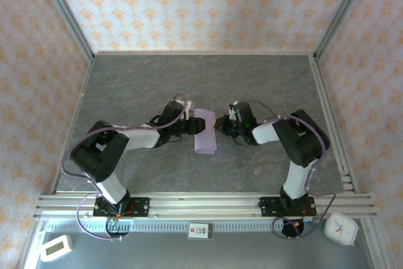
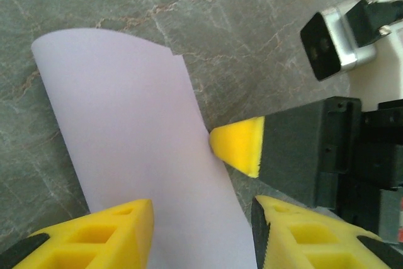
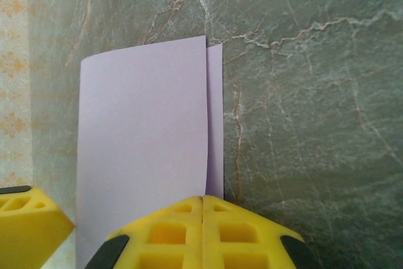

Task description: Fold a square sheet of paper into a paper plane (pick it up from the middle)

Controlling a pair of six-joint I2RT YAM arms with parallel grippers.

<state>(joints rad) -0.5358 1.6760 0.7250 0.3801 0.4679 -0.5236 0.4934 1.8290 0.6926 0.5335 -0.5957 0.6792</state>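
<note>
While the square sheet of paper (image 1: 205, 133) lies doubled over at mid-table between the two arms, the step in hand appears to be setting the first centre fold. The sheet rests on the table (image 3: 315, 124) as a narrow strip running near to far. Its upper layer bows upward and stops just short of the lower layer's edge, so the edges are not quite flush. The right hand (image 3: 203, 205) has its fingers fully together, tips against the sheet's right edge where the two layers end. Whether any paper is nipped between them cannot be told. The left hand (image 2: 201, 211) stands about half open, its fingers astride the sheet and closed on nothing.

To do the step well:
- Let the right hand pin the open edges so that the layers cannot slide.
- Align the two edges before any pressure is applied.
- Bring the left hand down on the bulge and sweep toward the folded side, flattening it into a sharp crease.
- Apply light pressure only; thin paper likely skids on a smooth table.
</note>
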